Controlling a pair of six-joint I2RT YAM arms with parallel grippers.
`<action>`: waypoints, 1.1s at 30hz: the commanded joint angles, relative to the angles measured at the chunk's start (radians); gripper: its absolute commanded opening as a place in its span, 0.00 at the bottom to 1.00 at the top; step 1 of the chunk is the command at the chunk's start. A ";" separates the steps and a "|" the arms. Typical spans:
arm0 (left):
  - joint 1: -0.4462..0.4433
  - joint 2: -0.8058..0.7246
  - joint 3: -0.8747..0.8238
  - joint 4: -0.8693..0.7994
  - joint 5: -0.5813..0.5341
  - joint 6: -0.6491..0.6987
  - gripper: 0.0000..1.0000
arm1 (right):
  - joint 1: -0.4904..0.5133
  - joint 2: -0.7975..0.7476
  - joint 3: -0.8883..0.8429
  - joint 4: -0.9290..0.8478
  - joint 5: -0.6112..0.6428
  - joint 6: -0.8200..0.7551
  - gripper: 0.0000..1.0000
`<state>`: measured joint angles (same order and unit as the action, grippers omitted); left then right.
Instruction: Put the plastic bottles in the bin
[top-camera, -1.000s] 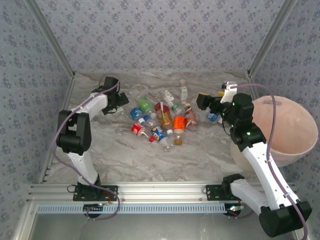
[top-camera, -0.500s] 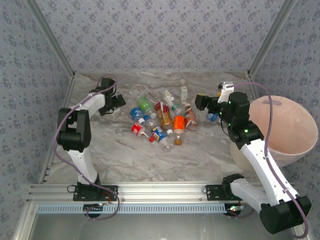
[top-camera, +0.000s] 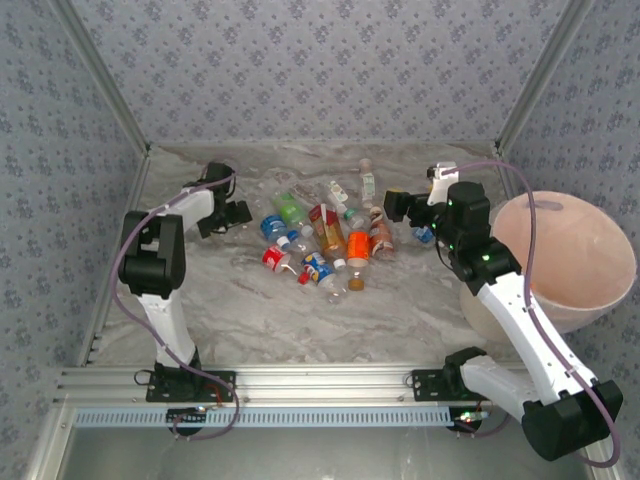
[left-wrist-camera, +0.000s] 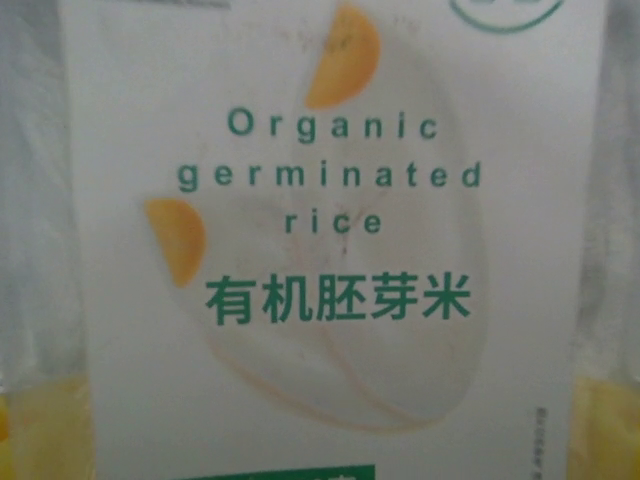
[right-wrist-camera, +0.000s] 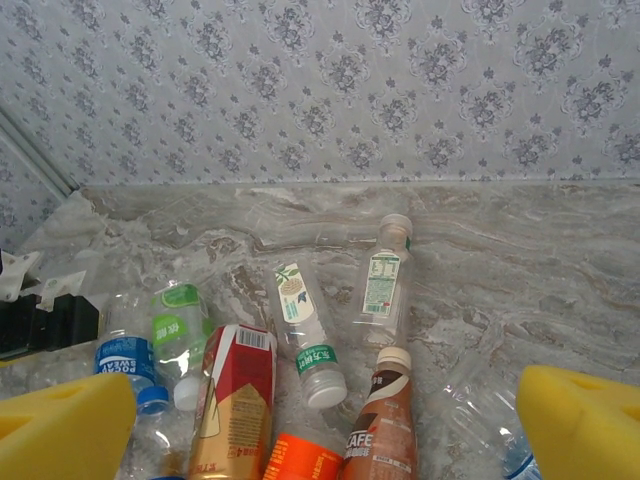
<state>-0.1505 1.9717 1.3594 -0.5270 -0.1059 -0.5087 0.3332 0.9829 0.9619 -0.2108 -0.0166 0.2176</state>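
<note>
Two pincers flank the heap of plastic bottles (top-camera: 325, 240) on the marble table (top-camera: 250, 310).
Right pincer (top-camera: 392, 205) gapes wide, its yellow pads (right-wrist-camera: 66, 424) far apart with nothing between, bottles lying just ahead of it; the pink bin (top-camera: 575, 255) sits behind it to its right. Left pincer (top-camera: 236, 213) hangs with the heap just to its right, a white-labelled bottle (left-wrist-camera: 330, 240) right against its camera; its jaws I cannot tell.
</note>
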 joint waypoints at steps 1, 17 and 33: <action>0.000 0.005 0.020 -0.027 -0.025 0.023 0.88 | 0.013 0.005 0.042 -0.018 0.030 -0.023 1.00; -0.004 -0.308 -0.138 0.115 0.008 0.126 0.76 | 0.054 -0.003 -0.032 0.104 0.033 0.052 1.00; -0.405 -0.692 -0.386 0.497 0.244 0.297 0.73 | 0.199 0.275 0.228 -0.017 -0.080 0.314 1.00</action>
<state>-0.5190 1.3289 0.9947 -0.1696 0.0883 -0.2787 0.5228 1.2186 1.0878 -0.1287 -0.0154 0.4583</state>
